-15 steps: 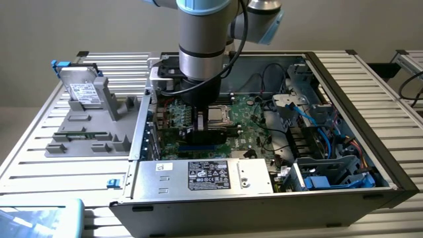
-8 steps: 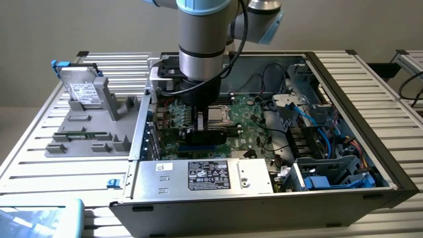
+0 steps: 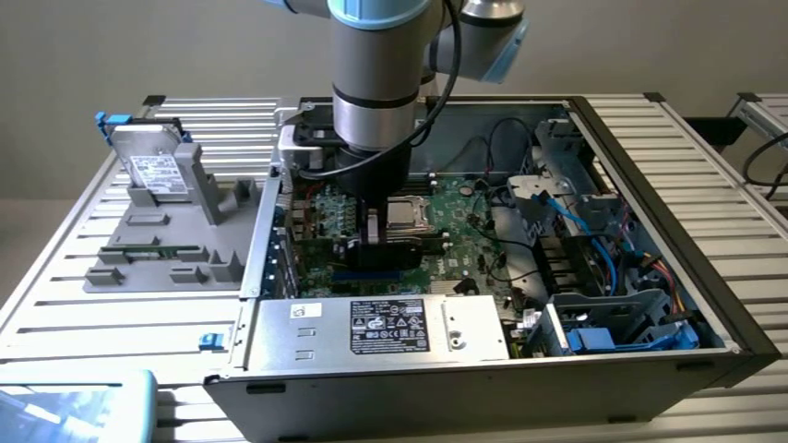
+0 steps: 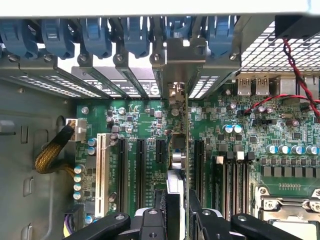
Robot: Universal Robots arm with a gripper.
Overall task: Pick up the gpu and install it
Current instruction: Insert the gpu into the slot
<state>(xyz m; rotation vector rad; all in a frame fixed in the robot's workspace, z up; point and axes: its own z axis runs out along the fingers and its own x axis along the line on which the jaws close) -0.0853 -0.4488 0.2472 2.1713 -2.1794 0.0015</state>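
Observation:
In the wrist view I look along the gpu (image 4: 183, 125), a thin green card seen edge-on, standing upright on the motherboard (image 4: 140, 120) between two black expansion slots. Its silver end bracket (image 4: 185, 60) sits against the case's rear slot openings. My gripper (image 4: 179, 202) is shut on the card's near end, with one black finger (image 4: 162, 212) on each side. I cannot tell whether the card's edge is fully down in a slot. In the exterior view my gripper (image 3: 376, 247) reaches down inside the open computer case (image 3: 689, 231), over the motherboard (image 3: 462, 231).
Blue slot latches (image 4: 95, 37) line the case's rear wall. Red wires (image 4: 300, 75) and the CPU socket (image 4: 285, 210) lie beside the slots. The power supply (image 3: 382, 328) and a blue drive cage (image 3: 603, 323) fill the case's near side. A silver drive (image 3: 161, 171) stands on a grey fixture (image 3: 161, 245).

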